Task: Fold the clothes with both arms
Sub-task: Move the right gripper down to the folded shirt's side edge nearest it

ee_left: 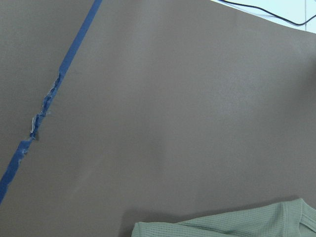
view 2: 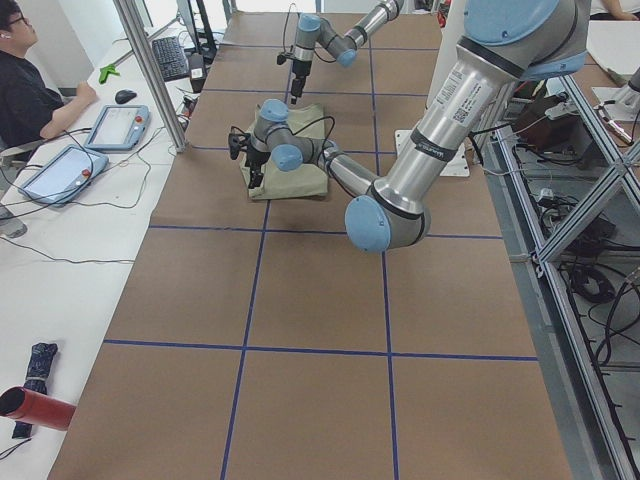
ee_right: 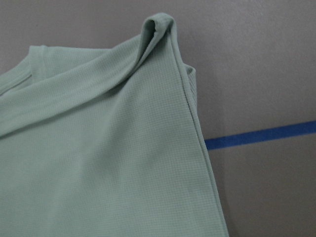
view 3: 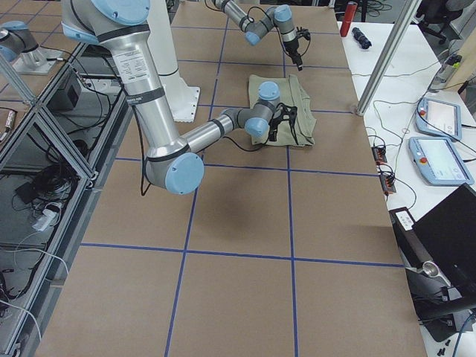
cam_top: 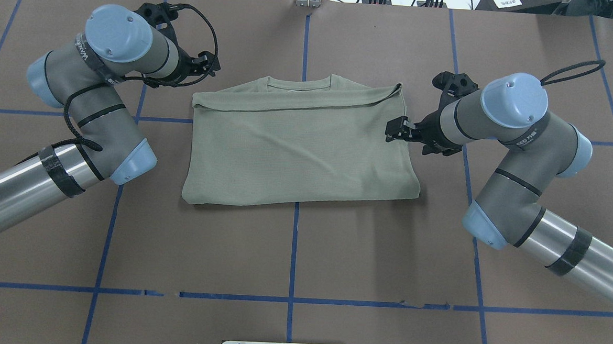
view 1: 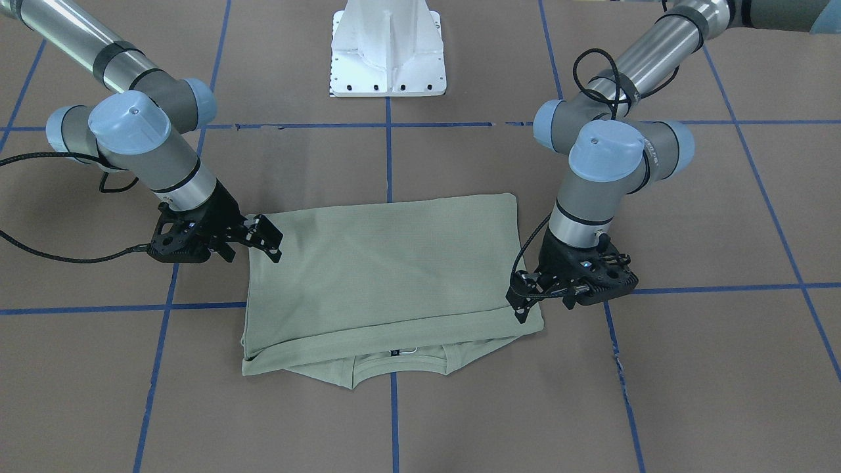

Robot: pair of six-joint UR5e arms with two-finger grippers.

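The sage-green shirt (cam_top: 297, 150) lies folded into a flat rectangle at the table's middle. Its ribbed collar (cam_top: 299, 82) and black neck label (view 1: 394, 353) peek out from under the folded-over layer on the side away from the robot. My left gripper (cam_top: 212, 65) hovers open just off the shirt's far-left corner, holding nothing; its wrist view shows bare table and a strip of the shirt (ee_left: 237, 227). My right gripper (cam_top: 394, 130) stands open over the shirt's right edge, also holding nothing. The right wrist view looks down on the shirt (ee_right: 98, 158) and a raised fold at its corner (ee_right: 158, 24).
Brown table covering (cam_top: 291, 255) with a blue tape grid. The white pedestal (view 1: 387, 49) stands at the robot's side. A person (view 2: 25, 80) sits at a side desk with tablets (view 2: 115, 125) beyond a metal pole (view 2: 150, 70). A red cylinder (view 2: 35, 408) lies on that desk.
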